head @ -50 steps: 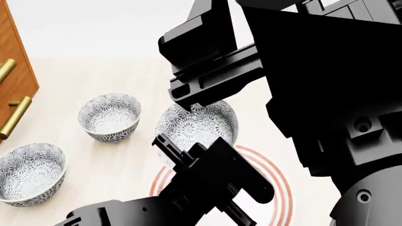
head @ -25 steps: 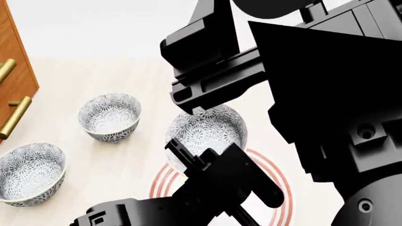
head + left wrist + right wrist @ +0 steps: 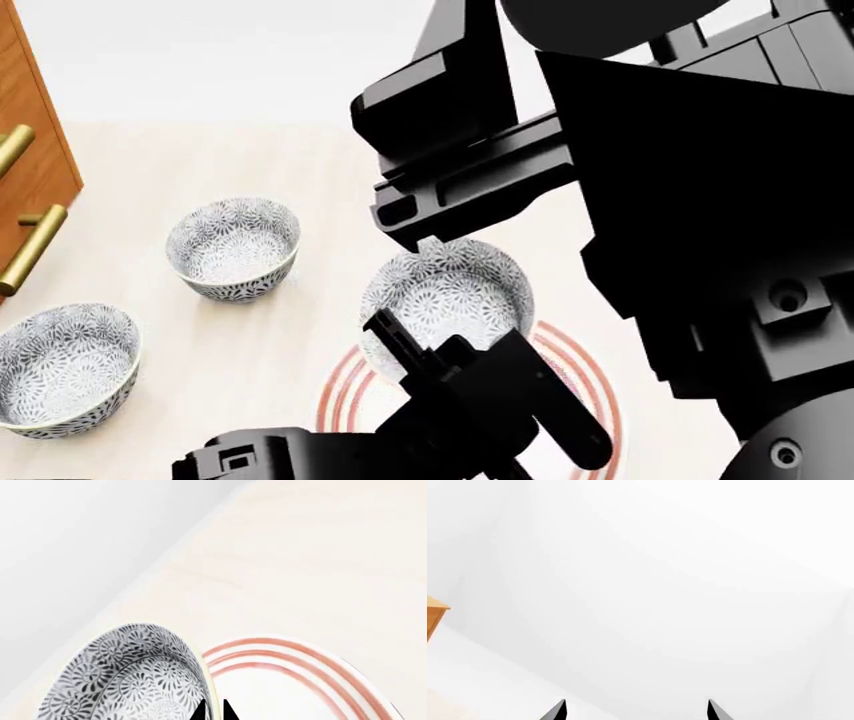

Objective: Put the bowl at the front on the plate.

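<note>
The bowl (image 3: 447,292), grey-and-white floral, overlaps the far part of the plate (image 3: 339,392), white with thin red rings. I cannot tell whether it rests on the plate or hangs just above it. My left gripper (image 3: 384,330) is shut on the bowl's near rim. In the left wrist view its two fingertips pinch the rim of the bowl (image 3: 133,675), one inside and one outside, at the left gripper (image 3: 213,711), with the plate (image 3: 293,662) beside it. My right gripper (image 3: 636,711) is open and empty, facing a bare white wall.
Two matching bowls stand to the left, one at mid left (image 3: 234,245) and one at the near left (image 3: 60,365). A wooden cabinet (image 3: 30,150) with brass handles (image 3: 30,250) borders the left edge. My right arm (image 3: 694,220) fills the right of the head view.
My left gripper has carried the bowl to the right and nearer, so it now lies further over the plate. The other two bowls have not moved.
</note>
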### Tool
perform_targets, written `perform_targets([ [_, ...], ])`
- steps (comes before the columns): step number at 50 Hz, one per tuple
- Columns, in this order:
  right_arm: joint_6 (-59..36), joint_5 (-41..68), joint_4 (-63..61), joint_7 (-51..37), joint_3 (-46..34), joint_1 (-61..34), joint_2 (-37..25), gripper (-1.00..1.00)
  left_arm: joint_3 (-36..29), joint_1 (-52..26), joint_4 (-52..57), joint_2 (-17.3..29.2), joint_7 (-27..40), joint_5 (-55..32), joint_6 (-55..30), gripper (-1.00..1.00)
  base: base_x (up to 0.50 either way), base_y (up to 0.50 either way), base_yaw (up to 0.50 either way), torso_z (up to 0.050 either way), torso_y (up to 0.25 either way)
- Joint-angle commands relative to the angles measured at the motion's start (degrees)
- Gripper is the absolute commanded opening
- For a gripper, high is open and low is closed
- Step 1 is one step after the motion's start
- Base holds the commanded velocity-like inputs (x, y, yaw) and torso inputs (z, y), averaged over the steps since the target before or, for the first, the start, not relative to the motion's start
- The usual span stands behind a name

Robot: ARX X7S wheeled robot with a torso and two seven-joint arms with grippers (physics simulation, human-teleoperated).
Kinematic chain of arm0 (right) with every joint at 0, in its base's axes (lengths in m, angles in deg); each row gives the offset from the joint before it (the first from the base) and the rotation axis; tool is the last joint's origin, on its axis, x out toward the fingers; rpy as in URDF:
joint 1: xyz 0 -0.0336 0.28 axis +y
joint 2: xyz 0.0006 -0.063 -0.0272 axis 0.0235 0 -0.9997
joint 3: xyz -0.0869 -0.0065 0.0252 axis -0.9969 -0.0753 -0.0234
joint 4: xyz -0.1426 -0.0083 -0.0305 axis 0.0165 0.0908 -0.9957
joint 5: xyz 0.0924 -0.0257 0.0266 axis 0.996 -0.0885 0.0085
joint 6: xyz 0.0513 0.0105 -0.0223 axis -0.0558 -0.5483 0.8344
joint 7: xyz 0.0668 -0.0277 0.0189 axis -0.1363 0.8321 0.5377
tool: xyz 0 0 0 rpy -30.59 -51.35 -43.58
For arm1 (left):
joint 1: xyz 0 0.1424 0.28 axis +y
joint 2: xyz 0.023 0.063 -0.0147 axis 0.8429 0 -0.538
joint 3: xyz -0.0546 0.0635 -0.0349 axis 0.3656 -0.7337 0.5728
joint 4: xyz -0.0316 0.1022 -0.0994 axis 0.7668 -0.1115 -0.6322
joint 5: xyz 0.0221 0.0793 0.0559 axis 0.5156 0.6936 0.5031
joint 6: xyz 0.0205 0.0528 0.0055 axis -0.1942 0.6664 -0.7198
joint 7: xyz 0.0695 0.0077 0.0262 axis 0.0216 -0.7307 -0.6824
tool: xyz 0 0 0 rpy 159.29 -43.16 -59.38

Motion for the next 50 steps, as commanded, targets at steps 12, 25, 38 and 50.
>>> perform_targets([
  [12, 0.62, -0.64, -0.44, 0.40, -0.05, 0.67, -0.60, 1.00, -2.75, 1.18, -0.45, -0.10, -0.76, 1.18, 0.57, -1.00, 0.00, 0.00, 0.00, 0.001, 0.000],
  [25, 1.23, -1.26, -0.86, 0.69, 0.01, 1.52, -0.93, 1.00, -2.65, 2.46, -0.48, -0.10, -1.09, 2.56, 0.61, -1.00, 0.00, 0.00, 0.00, 0.000, 0.001],
  [38, 1.59, -1.84, -1.08, 1.04, -0.04, 2.06, -1.15, 1.00, -2.57, 3.35, -0.05, -0.10, -1.31, 3.66, 0.70, -1.00, 0.00, 0.00, 0.00, 0.000, 0.001],
  [50, 2.10, -1.65, -1.59, 0.82, 0.08, 2.47, -1.67, 1.00, -2.53, 4.11, 0.14, -0.11, -1.24, 4.17, 0.78, -1.00, 0.00, 0.00, 0.00, 0.000, 0.000],
])
